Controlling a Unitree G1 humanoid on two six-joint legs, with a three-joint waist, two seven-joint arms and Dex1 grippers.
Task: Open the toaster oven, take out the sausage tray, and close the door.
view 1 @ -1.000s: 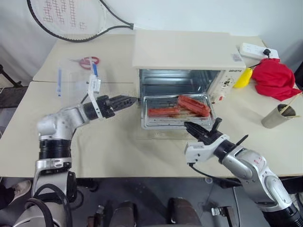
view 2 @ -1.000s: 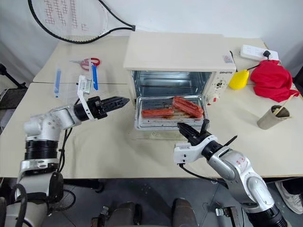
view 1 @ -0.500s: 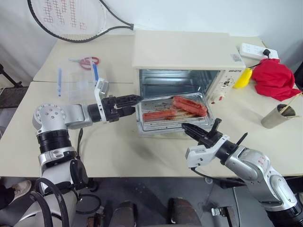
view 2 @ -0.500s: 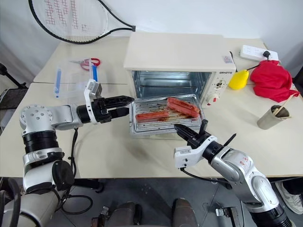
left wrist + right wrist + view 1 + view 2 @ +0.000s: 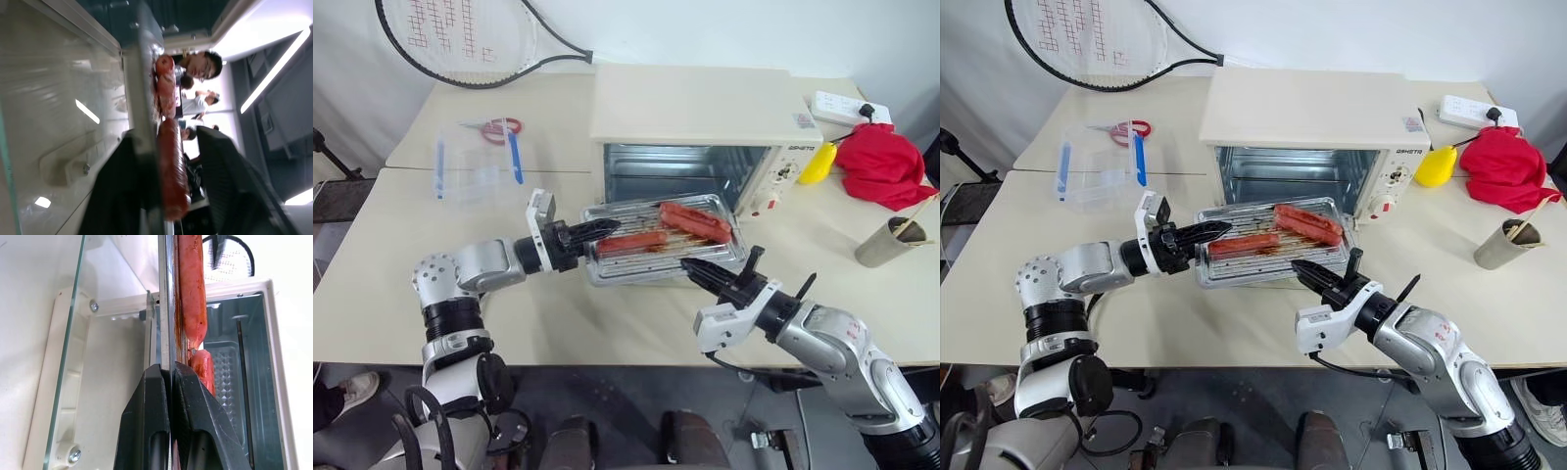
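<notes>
- Beige table, toaster oven standing open.
- Sausage tray now drawn clear of the oven mouth, above the lowered door.
- Right gripper fingers pinch its near rim.
- Left gripper has reached its side edge, fingers straddling, not visibly clamped.

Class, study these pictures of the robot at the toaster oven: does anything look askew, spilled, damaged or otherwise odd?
Nothing looks spilled or damaged. The sausage tray sits tilted, pulled clear of the toaster oven, with the right gripper shut on its front rim and the left gripper at its left edge.
</notes>
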